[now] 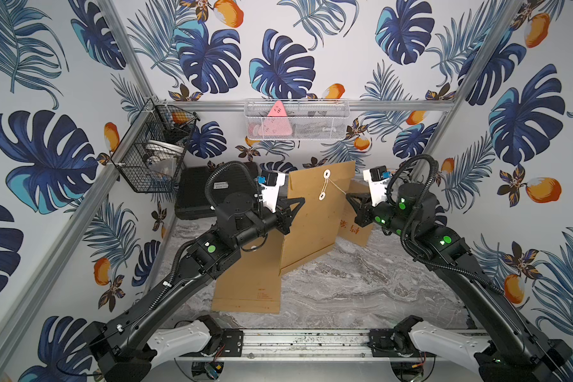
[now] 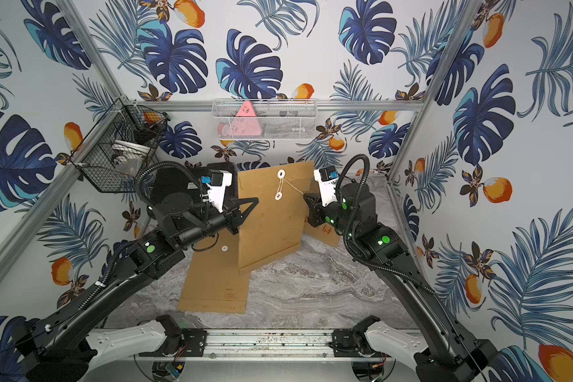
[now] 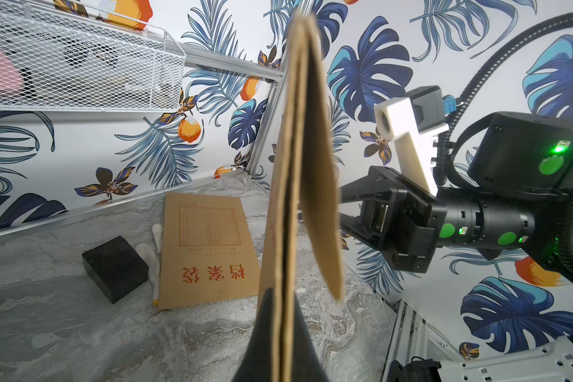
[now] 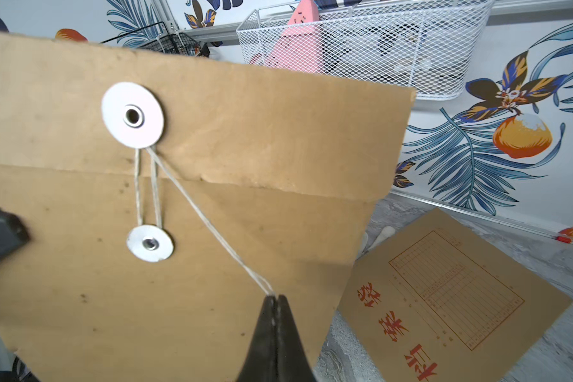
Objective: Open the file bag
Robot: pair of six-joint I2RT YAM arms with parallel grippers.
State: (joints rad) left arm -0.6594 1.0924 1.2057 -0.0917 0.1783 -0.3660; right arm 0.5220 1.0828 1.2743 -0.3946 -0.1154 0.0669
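A brown paper file bag stands upright above the marble table. My left gripper is shut on its left edge. In the left wrist view its flap hangs slightly away from the body. A white string runs from the large white disc on the flap down to the small disc, and from the large disc also slants off to my right gripper, which is shut on its end, just right of the bag.
A second file bag lies flat under my left arm. A third lies at the back right beside a black block. A black case, a black wire basket and a white mesh basket line the back.
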